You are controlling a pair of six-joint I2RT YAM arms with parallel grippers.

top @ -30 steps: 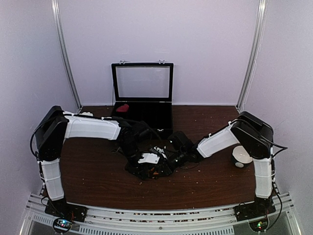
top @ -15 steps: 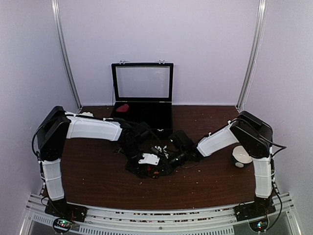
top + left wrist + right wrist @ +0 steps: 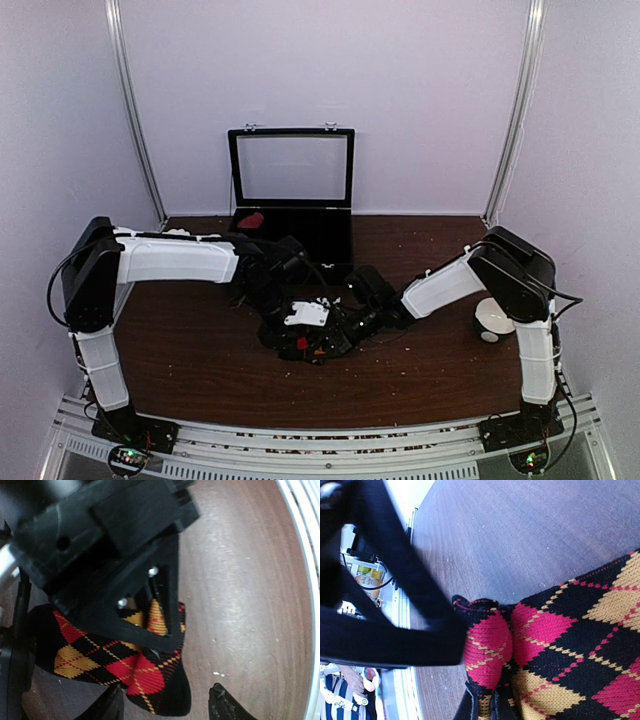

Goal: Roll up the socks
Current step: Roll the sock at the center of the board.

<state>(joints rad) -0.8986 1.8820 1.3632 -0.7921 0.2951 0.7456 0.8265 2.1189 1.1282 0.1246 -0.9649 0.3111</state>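
Observation:
The black sock with red and orange argyle diamonds [image 3: 318, 346] lies bunched on the table's middle. It shows in the left wrist view [image 3: 130, 672] and the right wrist view [image 3: 560, 645]. My right gripper [image 3: 338, 328] is shut on a folded edge of this sock; its jaws [image 3: 492, 707] pinch the fabric. My left gripper [image 3: 303, 333] is open just over the same sock, its fingertips [image 3: 220, 707] spread on either side of the sock's tip [image 3: 165, 707]. The right gripper's black body fills the top of the left wrist view. The pink striped sock is out of view.
An open black case with a glass lid [image 3: 291, 168] stands at the back centre, with a small red thing [image 3: 250, 220] inside. A white round object with dark spots [image 3: 492, 320] sits by the right arm. Crumbs dot the brown table [image 3: 200, 370].
My left arm has swung its elbow out to the left, and its gripper has shifted slightly back over the sock. The right gripper has stayed shut on the sock.

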